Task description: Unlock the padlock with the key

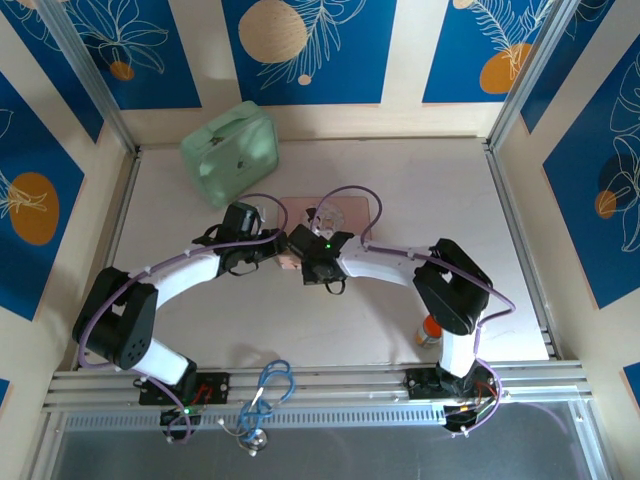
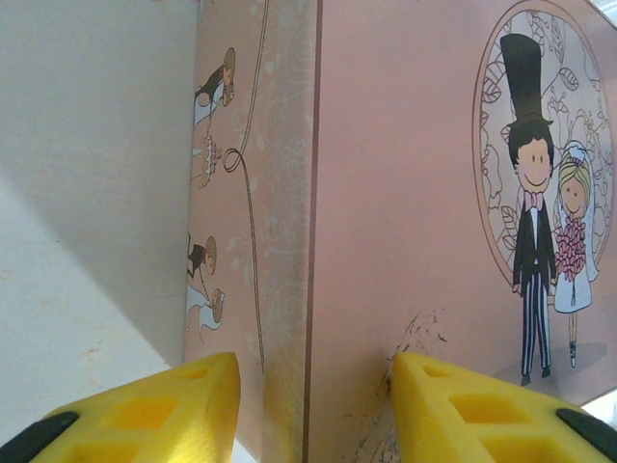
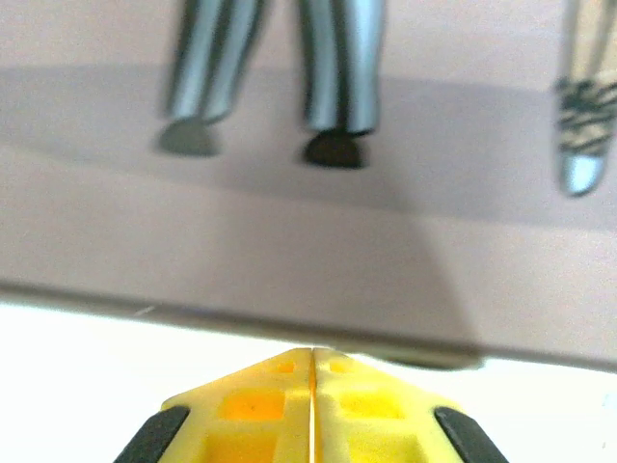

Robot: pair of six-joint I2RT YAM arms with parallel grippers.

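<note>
Hovering over the pink tin [image 1: 347,212] mid-tabletop [image 1: 430,180], both arms meet wrist to wrist at its near edge. Left gripper [image 2: 314,415]: yellow fingers [image 2: 183,410] parted at medium width, astride the tin's corner edge where the side panel meets the face with the bride-and-groom cartoon; cannot tell if they touch the tin. Right gripper [image 3: 313,381]: fingers pressed flat together, nothing visible between them, pointed at the tin's lower edge just above the white tabletop, cartoon feet blurred close ahead. Padlock: location cannot be told, the wrists cover that side of the tin from above. Green case [image 1: 232,152] sits well apart at back left.
</note>
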